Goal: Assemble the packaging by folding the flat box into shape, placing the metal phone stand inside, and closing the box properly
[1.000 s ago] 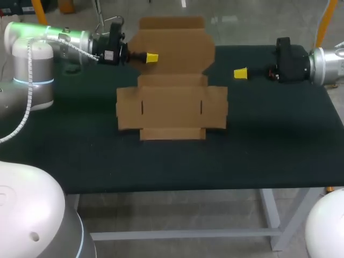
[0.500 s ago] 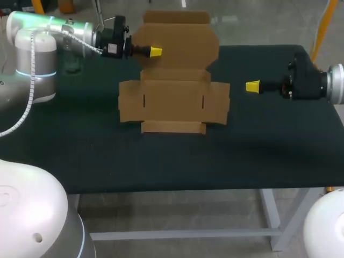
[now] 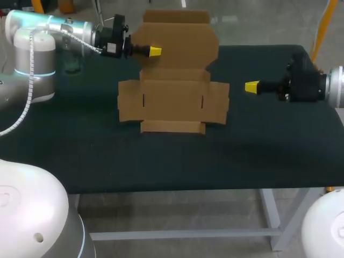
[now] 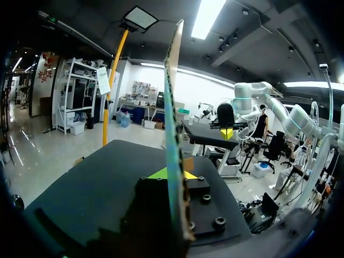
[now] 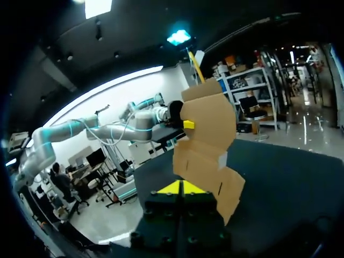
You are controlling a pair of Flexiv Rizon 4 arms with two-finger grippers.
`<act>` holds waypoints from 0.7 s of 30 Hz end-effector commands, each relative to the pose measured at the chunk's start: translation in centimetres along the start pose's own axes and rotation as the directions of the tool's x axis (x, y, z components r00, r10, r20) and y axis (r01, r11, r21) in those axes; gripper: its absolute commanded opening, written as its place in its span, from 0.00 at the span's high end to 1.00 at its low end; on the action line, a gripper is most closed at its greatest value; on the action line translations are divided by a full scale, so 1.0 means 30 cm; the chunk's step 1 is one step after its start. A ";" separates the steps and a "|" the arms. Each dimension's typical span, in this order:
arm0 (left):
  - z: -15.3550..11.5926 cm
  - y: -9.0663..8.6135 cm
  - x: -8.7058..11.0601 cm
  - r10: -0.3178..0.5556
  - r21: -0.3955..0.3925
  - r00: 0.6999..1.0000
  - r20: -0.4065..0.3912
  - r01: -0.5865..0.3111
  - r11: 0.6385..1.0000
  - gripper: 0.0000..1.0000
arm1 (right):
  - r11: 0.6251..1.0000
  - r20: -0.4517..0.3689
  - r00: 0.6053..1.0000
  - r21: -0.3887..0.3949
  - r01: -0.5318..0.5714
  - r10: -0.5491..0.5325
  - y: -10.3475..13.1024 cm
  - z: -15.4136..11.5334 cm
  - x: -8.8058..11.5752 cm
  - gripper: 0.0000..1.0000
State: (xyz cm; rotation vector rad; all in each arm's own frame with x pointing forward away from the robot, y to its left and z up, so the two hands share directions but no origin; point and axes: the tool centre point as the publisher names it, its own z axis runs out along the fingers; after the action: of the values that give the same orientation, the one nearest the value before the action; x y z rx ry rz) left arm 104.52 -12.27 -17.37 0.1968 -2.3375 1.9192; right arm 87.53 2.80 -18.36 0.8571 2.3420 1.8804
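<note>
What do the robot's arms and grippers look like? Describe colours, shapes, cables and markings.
Both arms are rounded and silver-white. The left arm has a glowing green band and a white coiled cable running along it. Of the right arm only the silver end shows. The left gripper and right gripper are boxy black units ending in bright yellow tips.

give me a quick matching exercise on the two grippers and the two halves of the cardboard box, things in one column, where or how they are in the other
1 left gripper
2 right gripper
3 box's rear flap
4 box's front panels

a flat on the table
b lifted off the table
c shut on nothing, off to one side
d clamped on the flap's edge

Pairs: 1-d, 2-c, 3-b, 4-a
</note>
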 end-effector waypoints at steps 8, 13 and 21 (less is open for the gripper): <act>-0.028 -0.025 0.042 0.012 0.013 1.000 0.028 -0.012 1.000 1.00 | 0.992 0.017 0.992 0.016 0.122 -0.122 0.018 0.040 0.084 1.00; -0.033 -0.037 0.064 0.017 0.012 0.999 0.037 -0.017 1.000 1.00 | 0.986 0.019 0.986 0.012 0.165 -0.165 0.002 0.036 0.111 1.00; -0.041 -0.062 0.095 0.015 0.034 0.999 0.050 -0.017 0.999 1.00 | 0.976 0.036 0.975 0.018 0.219 -0.219 -0.025 0.029 0.152 1.00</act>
State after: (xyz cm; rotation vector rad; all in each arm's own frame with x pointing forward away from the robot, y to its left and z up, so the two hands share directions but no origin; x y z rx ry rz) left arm 102.79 -11.58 -15.15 0.2120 -2.3365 1.9756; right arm 84.54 5.50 -17.89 0.5979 2.3340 1.7538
